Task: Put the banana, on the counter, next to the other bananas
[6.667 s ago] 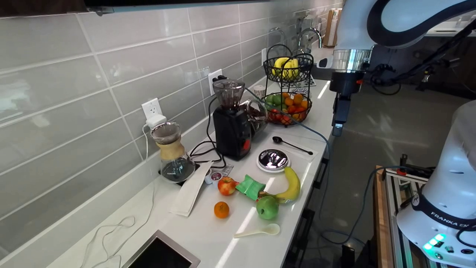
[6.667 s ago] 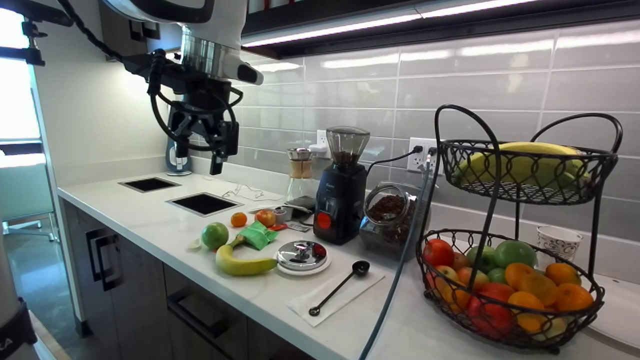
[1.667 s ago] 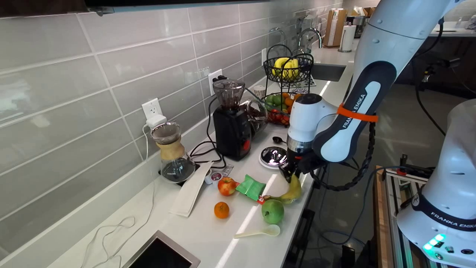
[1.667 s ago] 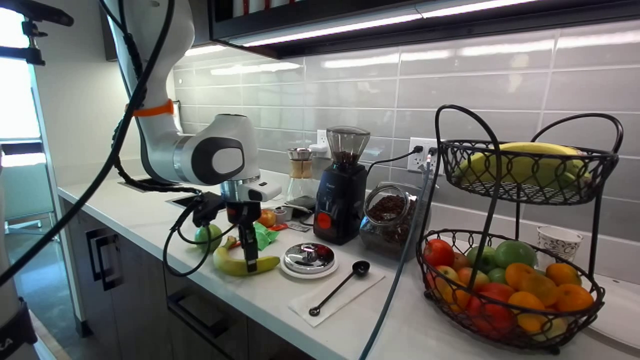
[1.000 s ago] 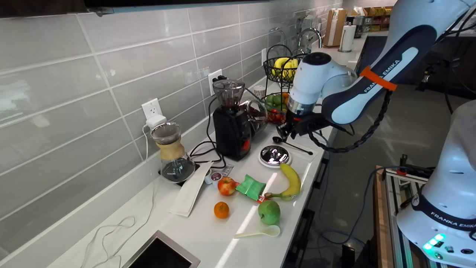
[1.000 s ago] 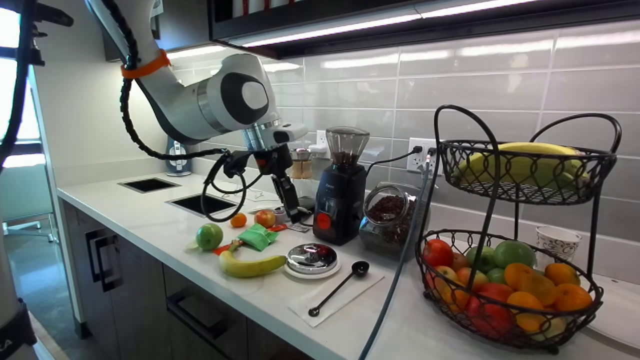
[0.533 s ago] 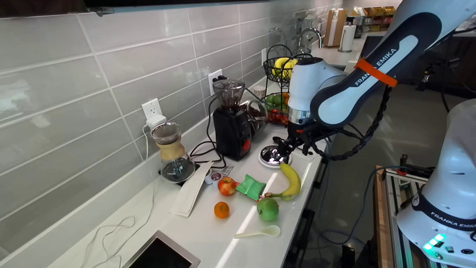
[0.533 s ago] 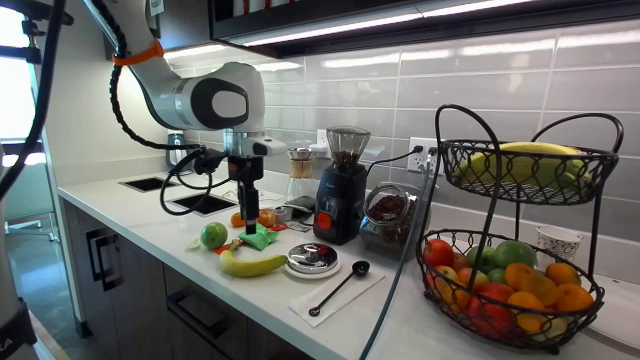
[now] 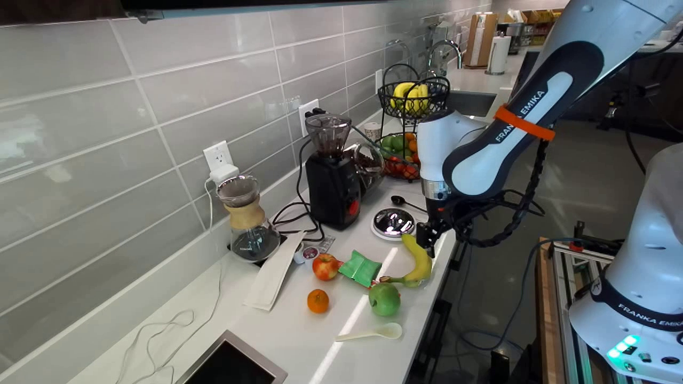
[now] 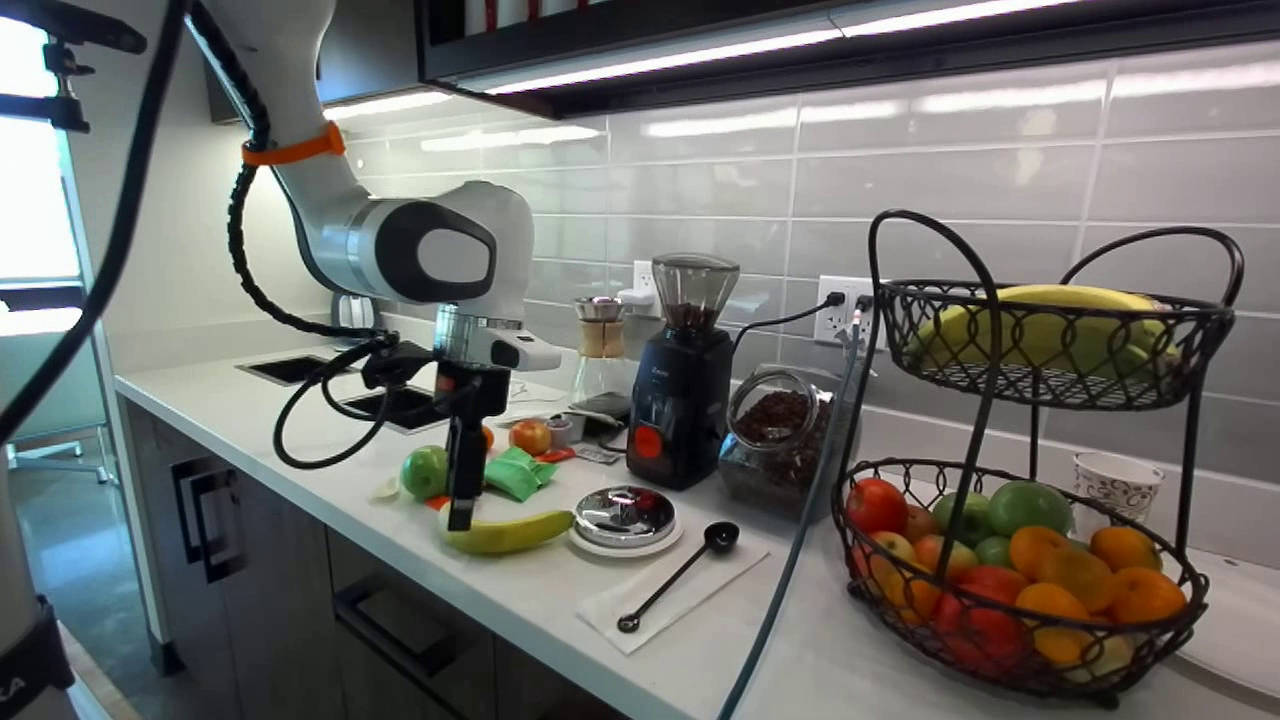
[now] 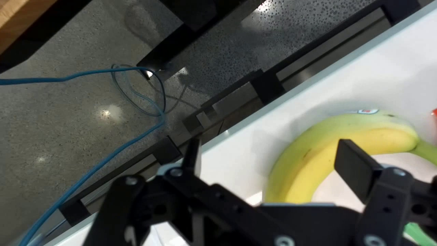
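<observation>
Banana [image 11: 300, 160]: on the counter [image 11: 239, 164], one end just beside the chrome lid [image 10: 624, 515].
Gripper [image 11: 273, 160]: released, fingers [image 11: 193, 155] spread wide (one overlaps the banana in the wrist view).
Other bananas [image 10: 1080, 296]: well apart, in the upper basket [image 10: 1050, 402].

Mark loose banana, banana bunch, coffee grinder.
Loose banana [image 11: 315, 148], in wrist view: middle of its curve.
Banana bunch [image 10: 1075, 295], in an exterior view: uppermost peel.
Coffee grinder [image 10: 685, 400], in an exterior view: black body.

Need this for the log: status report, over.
Gripper open, holding nothing. Banana loose on the counter, apart from the bunch. Shiny lid close to banana's tip, green apple near its stem.
</observation>
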### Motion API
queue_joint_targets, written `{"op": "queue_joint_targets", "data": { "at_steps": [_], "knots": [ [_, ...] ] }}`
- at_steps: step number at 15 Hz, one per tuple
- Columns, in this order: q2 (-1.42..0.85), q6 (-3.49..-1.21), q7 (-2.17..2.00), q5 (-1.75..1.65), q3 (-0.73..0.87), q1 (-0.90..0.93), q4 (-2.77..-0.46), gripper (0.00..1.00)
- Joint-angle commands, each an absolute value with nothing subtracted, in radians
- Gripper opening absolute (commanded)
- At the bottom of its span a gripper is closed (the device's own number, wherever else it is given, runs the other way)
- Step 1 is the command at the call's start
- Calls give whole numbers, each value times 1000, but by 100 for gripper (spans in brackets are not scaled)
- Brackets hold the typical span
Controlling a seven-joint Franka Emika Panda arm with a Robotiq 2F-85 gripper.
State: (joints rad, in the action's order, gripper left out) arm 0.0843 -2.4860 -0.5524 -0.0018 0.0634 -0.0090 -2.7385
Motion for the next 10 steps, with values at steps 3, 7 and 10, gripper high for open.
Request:
{"op": "queue_joint_targets", "data": {
  "at_steps": [3,7,10],
  "knots": [
    [-21,-2727,-533,48,42,-23,-2752,100],
    [-88,-2820,-499,119,37,-14,-2752,100],
    [-131,-2847,-461,176,25,-9,-2751,100]
  ]
}}
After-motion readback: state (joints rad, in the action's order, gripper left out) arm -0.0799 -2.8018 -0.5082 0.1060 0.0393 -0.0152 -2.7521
